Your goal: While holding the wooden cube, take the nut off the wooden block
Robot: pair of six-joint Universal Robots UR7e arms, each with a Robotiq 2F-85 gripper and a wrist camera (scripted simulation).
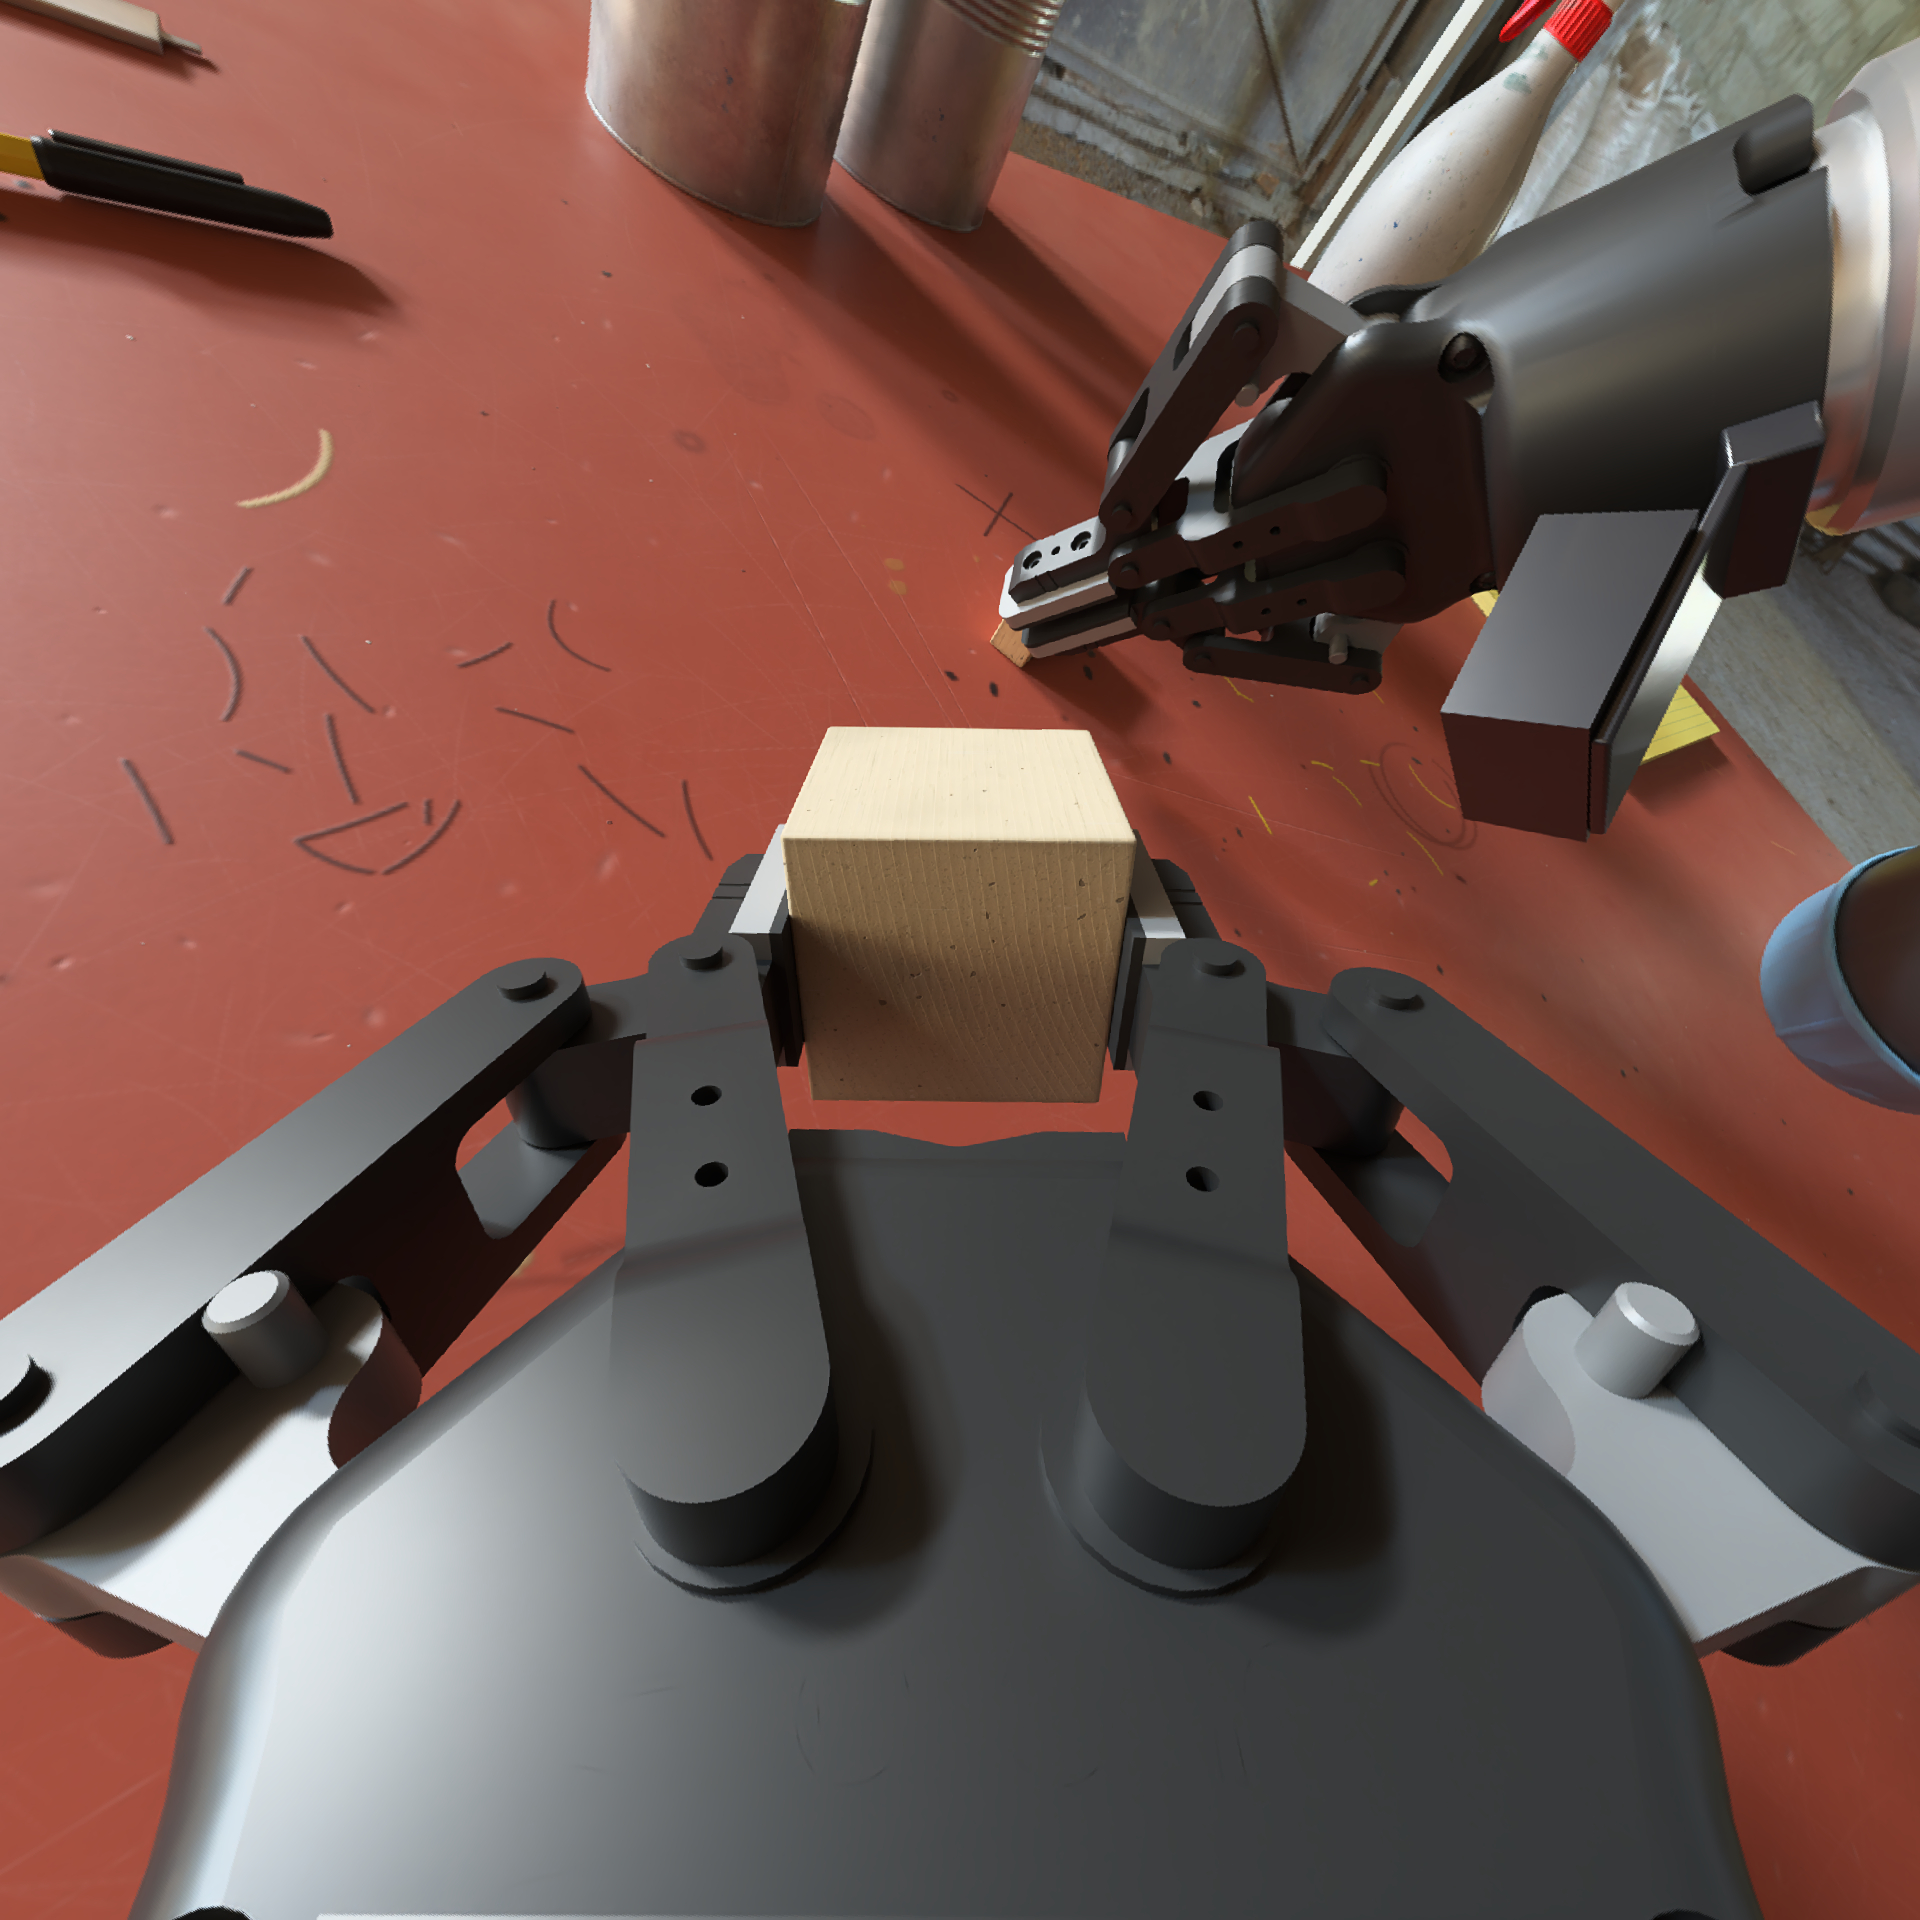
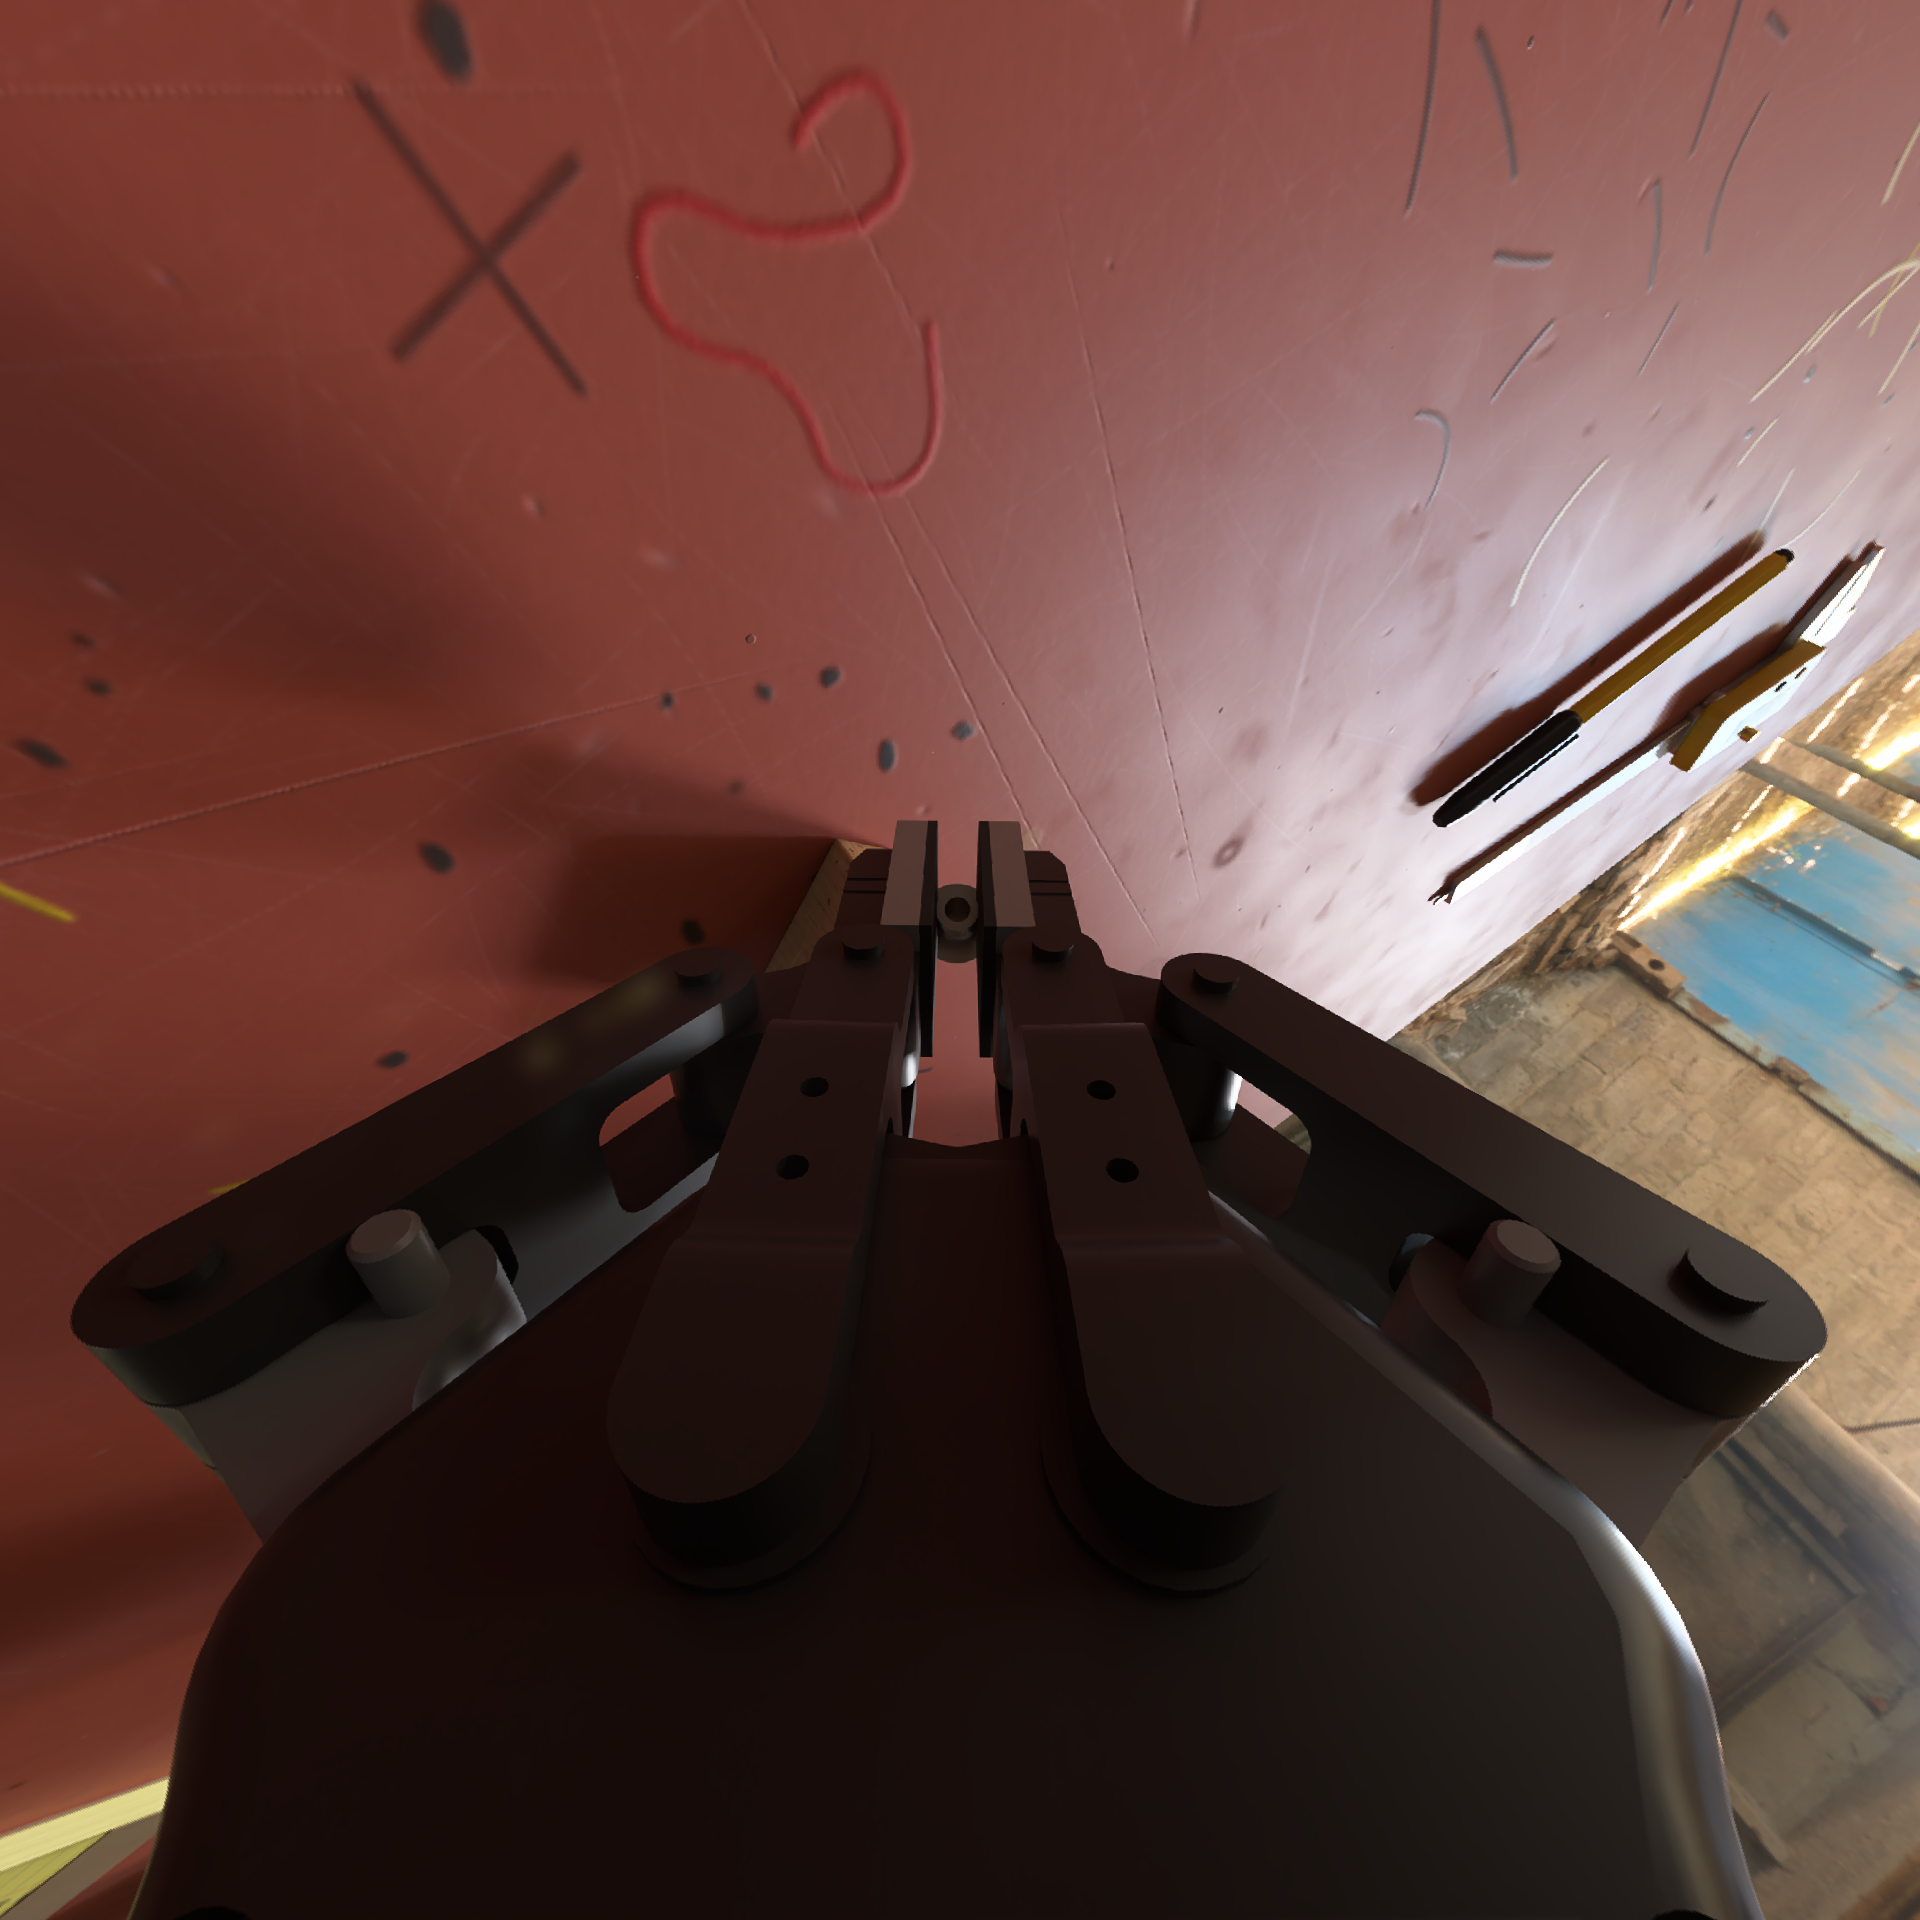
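Observation:
My left gripper is shut on the pale wooden cube and holds it over the red table. My right gripper is shut on a small grey nut, pinched between its pads just above the wooden block. In the left wrist view the right gripper reaches down to the table beyond the cube, with a corner of the wooden block showing under its fingertips. The nut is hidden in that view.
Two metal cylinders stand at the table's far side. A black and yellow marker lies far left; it also shows in the right wrist view beside a utility knife. A white bottle lies beyond the table edge.

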